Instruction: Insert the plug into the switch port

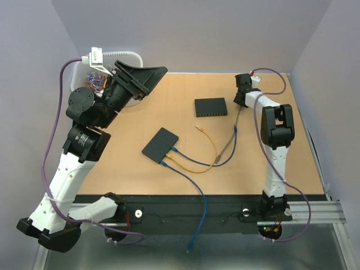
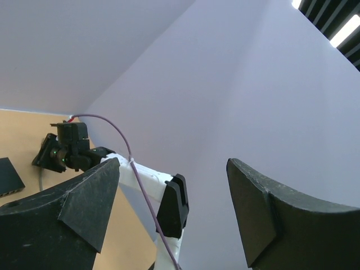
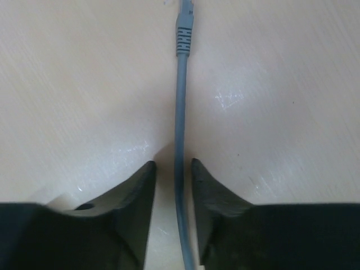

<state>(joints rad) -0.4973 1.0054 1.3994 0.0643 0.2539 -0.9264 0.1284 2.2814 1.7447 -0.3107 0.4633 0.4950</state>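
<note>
A grey cable (image 3: 180, 112) lies on the table and ends in a grey plug (image 3: 184, 34) ahead of my right gripper (image 3: 173, 166). The right gripper's jaws stand on either side of the cable with a thin gap on each side, low over the table. In the top view the right gripper (image 1: 243, 100) is at the far right, to the right of a black switch (image 1: 211, 107). A second black switch (image 1: 160, 144) lies mid-table with blue and yellow cables in it. My left gripper (image 1: 153, 77) is open and empty, raised at the back left, and faces the wall (image 2: 173, 163).
A white bin (image 1: 121, 55) of coloured cables stands at the back left under the left arm. A loose yellow plug (image 1: 198, 128) lies mid-table. A blue cable (image 1: 197, 197) runs over the front edge. The grey cable (image 1: 229, 140) trails toward the middle.
</note>
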